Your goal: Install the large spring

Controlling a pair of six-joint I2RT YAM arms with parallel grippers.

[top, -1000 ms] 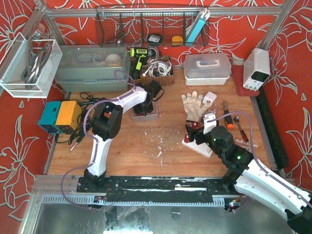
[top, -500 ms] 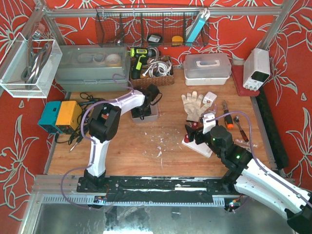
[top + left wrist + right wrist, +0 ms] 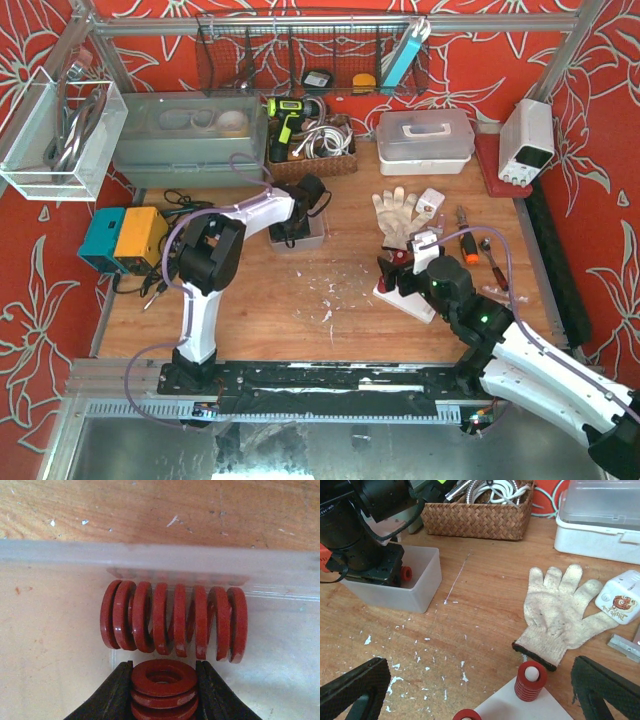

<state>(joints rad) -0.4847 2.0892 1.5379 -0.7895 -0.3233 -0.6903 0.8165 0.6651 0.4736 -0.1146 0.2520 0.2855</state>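
My left gripper (image 3: 164, 669) is inside a clear plastic bin (image 3: 60, 555) and shut on a red spring (image 3: 164, 677) seen end-on between its black fingers. A longer red spring (image 3: 174, 621) lies on its side in the bin just beyond the fingertips. In the top view the left gripper (image 3: 292, 228) is down in the bin (image 3: 312, 240). My right gripper (image 3: 480, 662) is open and empty above a white base plate (image 3: 520, 711). One red spring (image 3: 530, 681) stands on a white peg of the plate, and another (image 3: 467, 715) shows at the frame's bottom edge.
A white work glove (image 3: 560, 615) and a white cube (image 3: 620, 597) lie behind the plate. A wicker basket (image 3: 477, 517) and a white lidded box (image 3: 600, 527) stand at the back. White chips litter the wood. Hand tools (image 3: 470, 245) lie right of the plate.
The left arm has shifted slightly, its elbow moving left, with the gripper staying in the bin. The right arm has barely moved.
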